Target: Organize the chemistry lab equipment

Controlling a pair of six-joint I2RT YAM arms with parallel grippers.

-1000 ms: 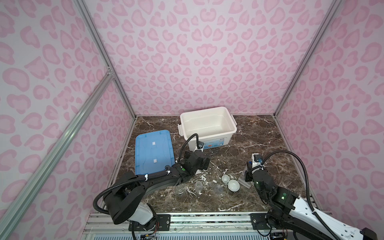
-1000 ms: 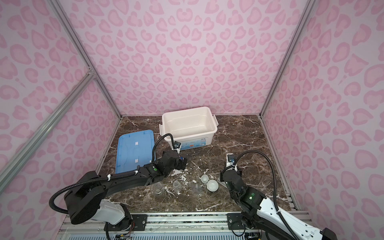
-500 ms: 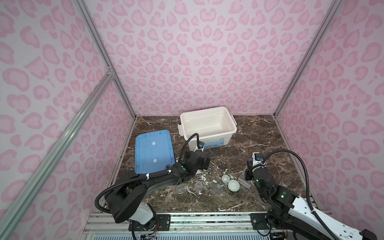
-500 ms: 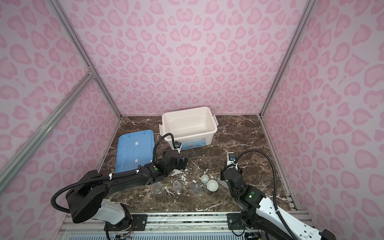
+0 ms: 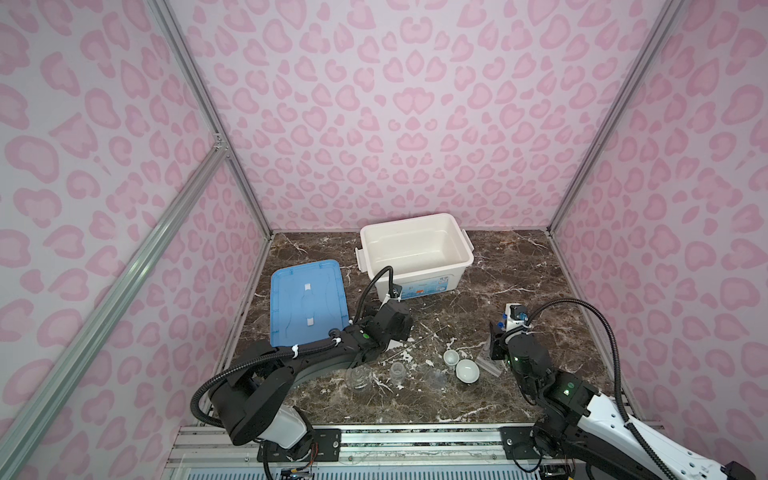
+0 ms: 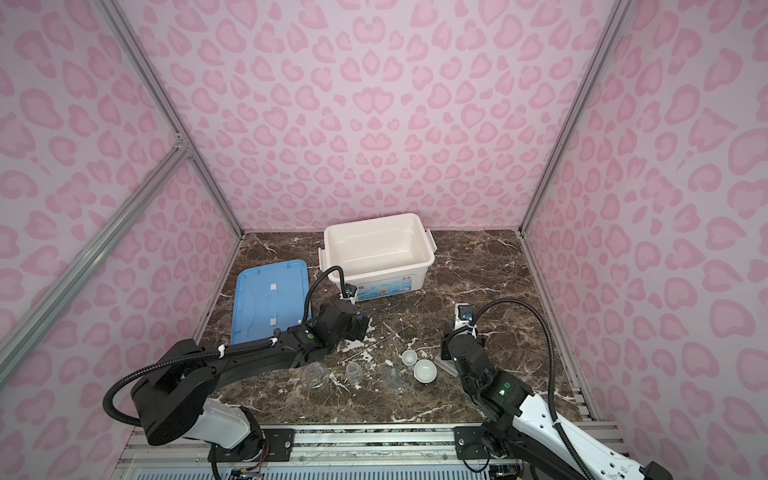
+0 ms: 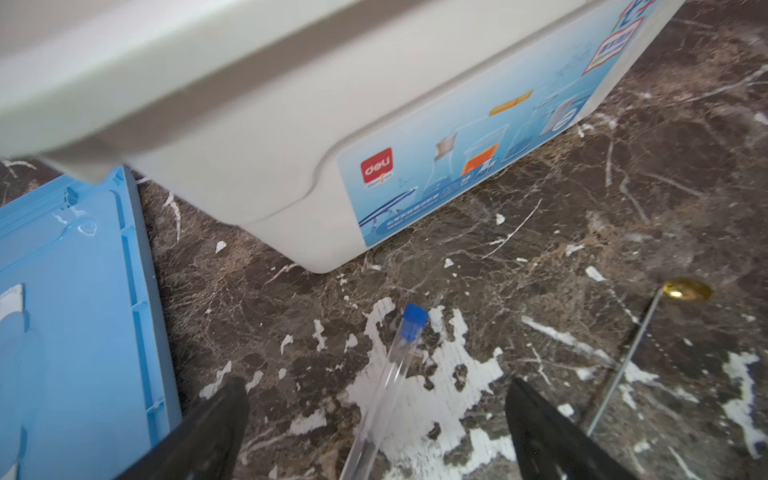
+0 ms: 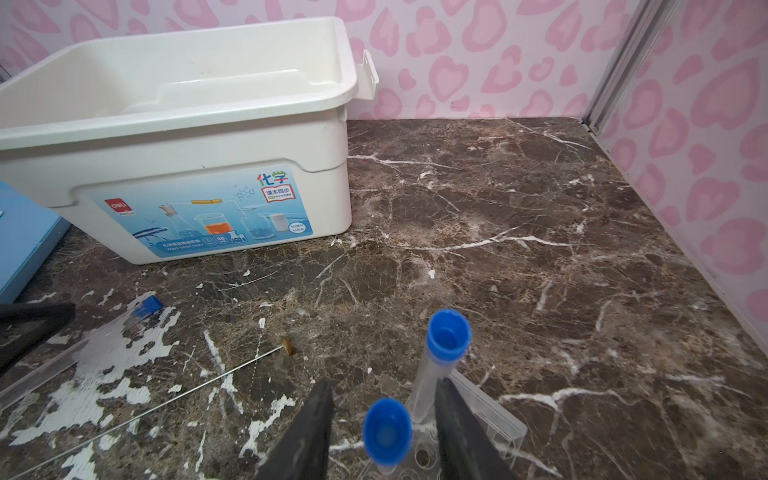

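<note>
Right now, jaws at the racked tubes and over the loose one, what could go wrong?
The right jaws stand open around two capped tubes in the clear rack; pulling back crooked could snag one and tip the rack.
The loose tube lies flat between the open left jaws; it may roll away on closing.
A thin metal rod lies by one jaw and could get pinched too.

tabletop: polished dark brown marble look. box: smooth matt white plastic, glossy sticker. lid: glossy blue plastic. test tube: clear, blue plastic cap.

Bright, even light; blurred wrist-view edges
</note>
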